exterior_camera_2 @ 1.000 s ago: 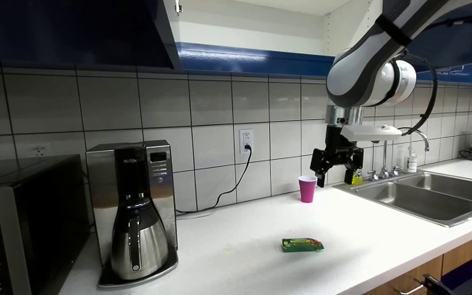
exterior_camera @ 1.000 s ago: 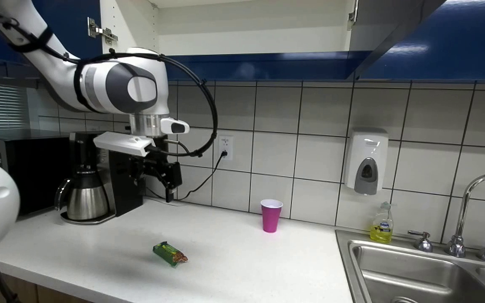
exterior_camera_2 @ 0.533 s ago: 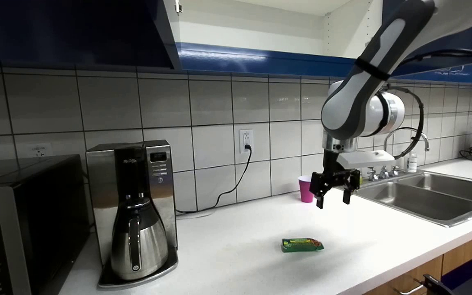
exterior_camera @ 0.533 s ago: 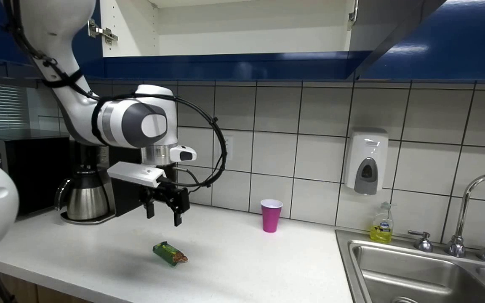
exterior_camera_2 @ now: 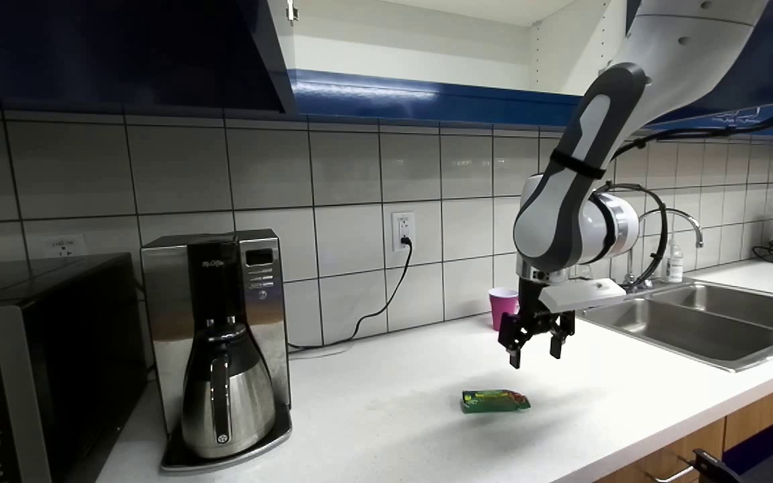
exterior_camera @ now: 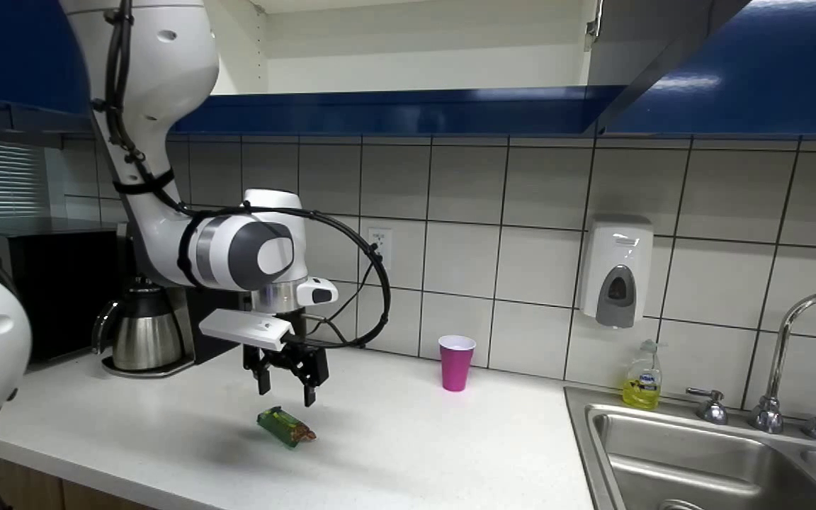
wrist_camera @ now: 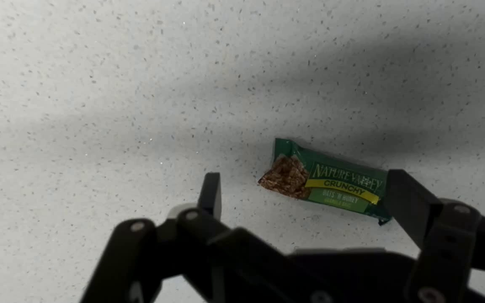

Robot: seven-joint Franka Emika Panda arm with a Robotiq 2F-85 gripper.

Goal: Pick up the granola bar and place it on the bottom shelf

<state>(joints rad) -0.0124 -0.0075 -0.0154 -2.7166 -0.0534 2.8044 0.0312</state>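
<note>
The granola bar, in a green wrapper with a brown end, lies flat on the white countertop in both exterior views [exterior_camera: 285,426] [exterior_camera_2: 494,401] and in the wrist view [wrist_camera: 331,183]. My gripper [exterior_camera: 287,394] points down, open and empty, above the countertop close to the bar; it also shows in an exterior view [exterior_camera_2: 535,357]. In the wrist view the fingers [wrist_camera: 304,176] stand wide apart, and the right finger covers one end of the bar. The open wall cabinet [exterior_camera: 422,64] has a white interior and blue lower trim [exterior_camera_2: 413,97]. The bottom shelf's upper face is hidden behind the trim.
A pink cup [exterior_camera: 456,365] stands near the tiled wall. A coffee maker [exterior_camera_2: 225,349] and a microwave [exterior_camera_2: 44,362] stand at one end of the counter, a steel sink [exterior_camera: 691,453] at the other. An open cabinet door [exterior_camera: 663,64] juts out above.
My gripper has come down a long way towards the countertop and the granola bar, staying open. The bar and the cup have not moved.
</note>
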